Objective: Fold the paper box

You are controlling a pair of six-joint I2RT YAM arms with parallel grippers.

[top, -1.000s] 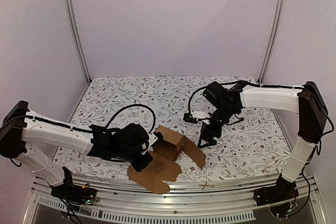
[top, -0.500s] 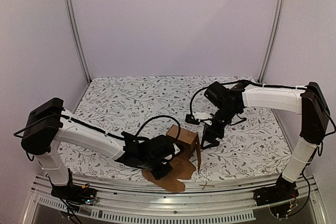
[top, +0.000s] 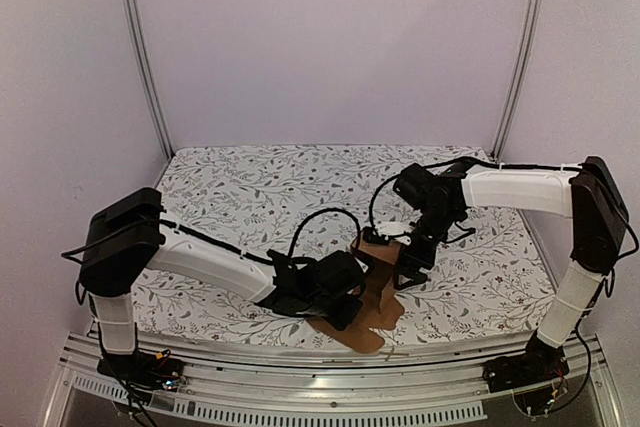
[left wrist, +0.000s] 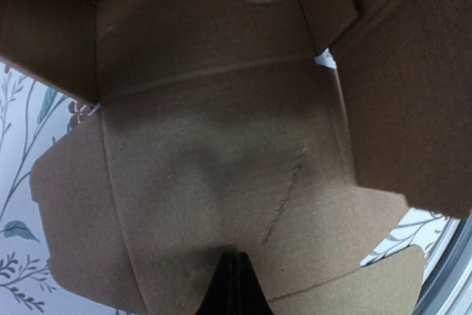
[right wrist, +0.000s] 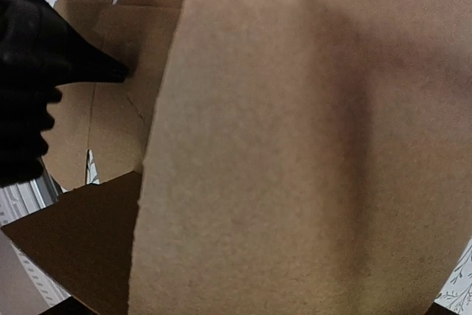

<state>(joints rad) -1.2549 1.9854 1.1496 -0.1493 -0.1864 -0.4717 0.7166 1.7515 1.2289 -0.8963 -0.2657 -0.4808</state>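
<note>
- Paper box (top: 380,297): brown cardboard, partly folded. In the top view it lies at about 5 o'clock from the middle of the floral table (top: 250,197), near the front edge. Some panels are raised and a flap lies flat toward 6 o'clock.
- Left gripper (top: 345,292): at the box's 9 o'clock in the top view. The left wrist view shows its fingertips (left wrist: 233,285), pressed together with nothing between them and resting on the flat floor panel. Raised walls stand at 12 and 2 o'clock there.
- Right gripper (top: 408,269): at the box's 3 o'clock and seemingly against a raised wall, though the top view is too small to be sure. Its own wrist view is almost filled by one close cardboard panel (right wrist: 295,145), with just its fingertips showing at the bottom left and right corners, so its jaws stand open.
- Cross-view note: the right wrist view also shows the black left gripper (right wrist: 110,71) at 9 o'clock, its tip on the inner cardboard.
</note>
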